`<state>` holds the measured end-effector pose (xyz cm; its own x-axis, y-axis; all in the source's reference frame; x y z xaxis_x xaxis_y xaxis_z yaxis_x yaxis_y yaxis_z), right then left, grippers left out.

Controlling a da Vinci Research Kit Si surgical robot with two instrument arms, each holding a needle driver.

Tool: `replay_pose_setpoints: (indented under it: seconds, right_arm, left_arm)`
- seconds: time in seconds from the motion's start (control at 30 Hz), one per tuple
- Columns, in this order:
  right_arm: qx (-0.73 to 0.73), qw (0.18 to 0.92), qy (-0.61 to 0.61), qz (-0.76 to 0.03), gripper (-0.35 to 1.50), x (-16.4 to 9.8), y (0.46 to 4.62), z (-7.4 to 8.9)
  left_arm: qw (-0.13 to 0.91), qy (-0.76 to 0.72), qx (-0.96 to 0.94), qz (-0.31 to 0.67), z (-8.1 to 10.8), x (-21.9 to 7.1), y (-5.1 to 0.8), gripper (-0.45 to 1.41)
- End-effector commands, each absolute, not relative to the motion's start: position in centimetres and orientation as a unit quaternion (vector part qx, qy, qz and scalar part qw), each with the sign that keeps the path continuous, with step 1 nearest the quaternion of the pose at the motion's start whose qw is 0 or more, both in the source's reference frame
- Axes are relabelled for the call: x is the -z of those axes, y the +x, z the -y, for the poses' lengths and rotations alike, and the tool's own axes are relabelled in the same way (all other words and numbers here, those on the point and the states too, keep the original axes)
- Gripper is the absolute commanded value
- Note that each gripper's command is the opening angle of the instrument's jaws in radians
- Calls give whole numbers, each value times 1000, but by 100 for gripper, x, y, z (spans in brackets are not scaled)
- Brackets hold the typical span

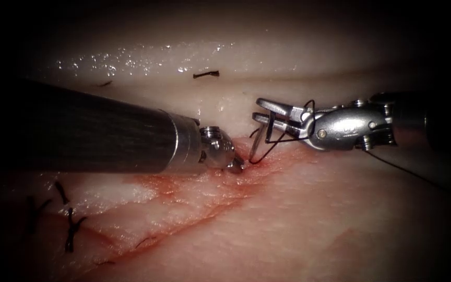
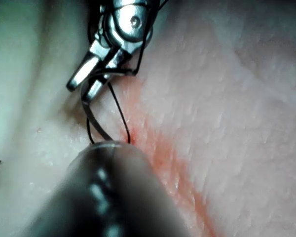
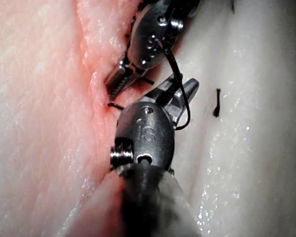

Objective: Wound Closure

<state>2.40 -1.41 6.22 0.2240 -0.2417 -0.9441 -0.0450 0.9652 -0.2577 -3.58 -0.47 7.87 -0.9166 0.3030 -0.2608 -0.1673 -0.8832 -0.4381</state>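
Note:
The curved needle [image 1: 256, 142] stands with its lower end in the tissue [image 1: 330, 224] at the far end of the cut [image 1: 194, 209]; it shows as a grey band [image 2: 91, 121] in the left wrist view. My right tool [image 1: 257, 109] has its jaws open around the needle's upper part, without clamping it. Dark thread [image 1: 392, 163] trails to the right and loops around the right tool's jaws [image 2: 79, 91]. My left tool [image 1: 239, 166] rests its tip on the tissue just left of the needle, jaws slightly open, holding nothing; one toothed fingertip [image 3: 119, 81] faces the cut.
Finished dark stitches [image 1: 70, 230] cross the cut at its near left end. A short cut end of thread [image 1: 205, 74] lies on the pale tissue beyond. Red fluid [image 1: 184, 185] stains the tissue around the cut.

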Motion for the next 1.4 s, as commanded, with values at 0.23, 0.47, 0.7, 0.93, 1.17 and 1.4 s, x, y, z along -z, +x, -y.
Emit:
replay_pose_setpoints:
  seconds: [0.23, 0.47, 0.7, 0.93, 1.17, 1.4]
  right_arm:
    - [63, 785, -84, -611, -35, -645, 248, 162]
    - [57, 783, -74, -615, -35, -638, 249, 157]
    - [18, 784, -41, -620, -35, -637, 249, 146]
    - [-33, 779, 13, -626, -35, -641, 249, 132]
    - [-45, 779, 50, -624, -35, -648, 250, 122]
    - [-55, 784, 79, -613, -35, -649, 251, 114]
  left_arm:
    - [126, -168, -956, 206, 39, -783, -363, 24]
    - [129, -188, -955, 189, 33, -766, -362, 20]
    - [132, -203, -959, 149, 40, -727, -354, 14]
    - [126, -210, -962, 124, 85, -706, -363, 7]
    - [123, -225, -959, 121, 114, -702, -379, 4]
    - [127, -233, -958, 111, 110, -713, -394, 4]
